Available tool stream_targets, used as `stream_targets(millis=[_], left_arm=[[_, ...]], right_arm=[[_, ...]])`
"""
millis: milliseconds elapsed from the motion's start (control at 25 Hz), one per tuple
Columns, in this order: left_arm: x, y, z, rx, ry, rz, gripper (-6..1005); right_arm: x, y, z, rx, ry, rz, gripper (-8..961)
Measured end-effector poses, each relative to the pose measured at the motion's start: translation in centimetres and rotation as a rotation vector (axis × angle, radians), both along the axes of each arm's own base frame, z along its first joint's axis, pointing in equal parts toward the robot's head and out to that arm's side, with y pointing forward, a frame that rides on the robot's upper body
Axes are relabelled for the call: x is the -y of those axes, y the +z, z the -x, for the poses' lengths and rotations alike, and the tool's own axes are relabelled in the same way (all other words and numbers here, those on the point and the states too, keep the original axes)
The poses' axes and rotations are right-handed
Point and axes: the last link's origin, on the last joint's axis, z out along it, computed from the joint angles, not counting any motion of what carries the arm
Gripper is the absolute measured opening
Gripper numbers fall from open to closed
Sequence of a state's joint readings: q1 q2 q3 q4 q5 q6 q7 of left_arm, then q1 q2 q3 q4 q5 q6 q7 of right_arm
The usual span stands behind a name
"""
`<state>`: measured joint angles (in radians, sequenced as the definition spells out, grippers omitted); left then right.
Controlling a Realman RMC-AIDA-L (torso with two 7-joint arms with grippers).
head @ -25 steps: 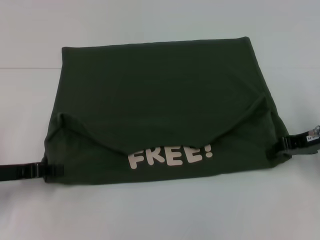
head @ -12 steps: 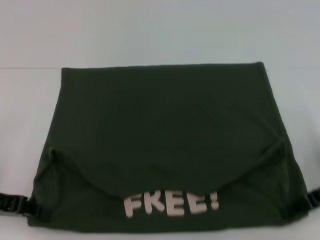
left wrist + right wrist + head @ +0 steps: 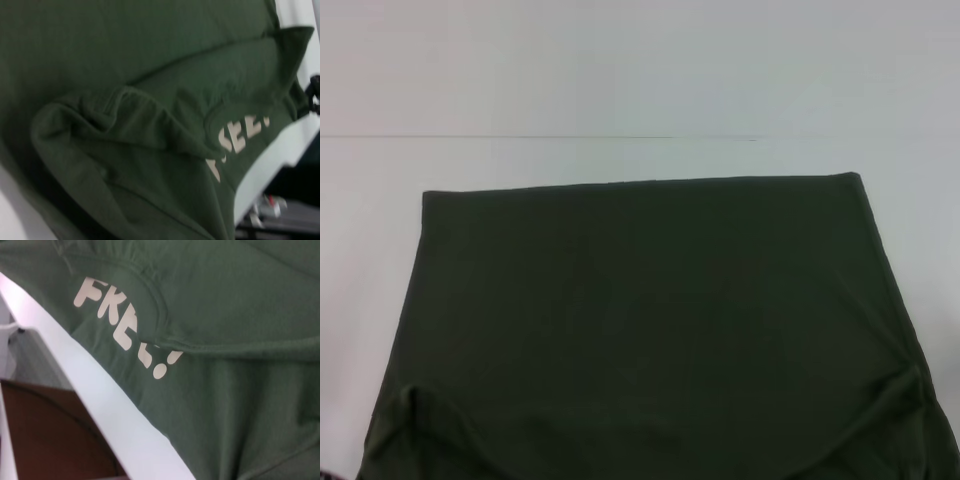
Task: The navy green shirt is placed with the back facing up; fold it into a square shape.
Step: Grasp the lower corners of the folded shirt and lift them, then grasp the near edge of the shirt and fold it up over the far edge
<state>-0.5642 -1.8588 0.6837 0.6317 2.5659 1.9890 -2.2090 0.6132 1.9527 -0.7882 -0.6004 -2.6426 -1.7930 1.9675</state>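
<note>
Olive navy green shirt [image 3: 650, 320] lies flat on white table [image 3: 620, 80], long axis left-right; both grippers closed, holding the shirt.

Bare table [image 3: 620, 80] beyond shirt [image 3: 640, 320]

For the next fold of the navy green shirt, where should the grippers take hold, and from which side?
Probably the two near corners of the navy green shirt, by the edge bearing the FREE! print, each gripper coming in from its own side. The sleeves are already folded inward there, leaving bunched layered corners close to the table edge, while the far edge lies flat.
</note>
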Motion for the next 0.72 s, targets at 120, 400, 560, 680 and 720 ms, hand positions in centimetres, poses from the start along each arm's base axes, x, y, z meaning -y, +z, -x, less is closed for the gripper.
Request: stream_targets(millis=[120, 400, 560, 680, 720], left_arm=[[0.6, -0.8, 0.0, -0.011, -0.015, 0.052, 58], [0.2, -1.0, -0.4, 0.037, -0.033, 0.005, 58], [-0.7, -0.3, -0.7, 0.109, -0.026, -0.096, 58], [-1.5, 0.5, -0.7, 0.147, -0.004, -0.193, 58], [-1.9, 1.0, -0.5, 0.164, 0.017, -0.257, 58]], right_arm=[[0.3, 0.0, 0.1, -0.009, 0.013, 0.020, 45], [-0.5, 0.1, 0.5, -0.045, 0.029, -0.025, 45], [-1.2, 0.9, 0.9, -0.121, 0.030, -0.110, 45], [-2.0, 1.8, 1.3, -0.188, 0.017, -0.200, 44], [-2.3, 2.1, 1.3, -0.208, 0.008, -0.239, 44]])
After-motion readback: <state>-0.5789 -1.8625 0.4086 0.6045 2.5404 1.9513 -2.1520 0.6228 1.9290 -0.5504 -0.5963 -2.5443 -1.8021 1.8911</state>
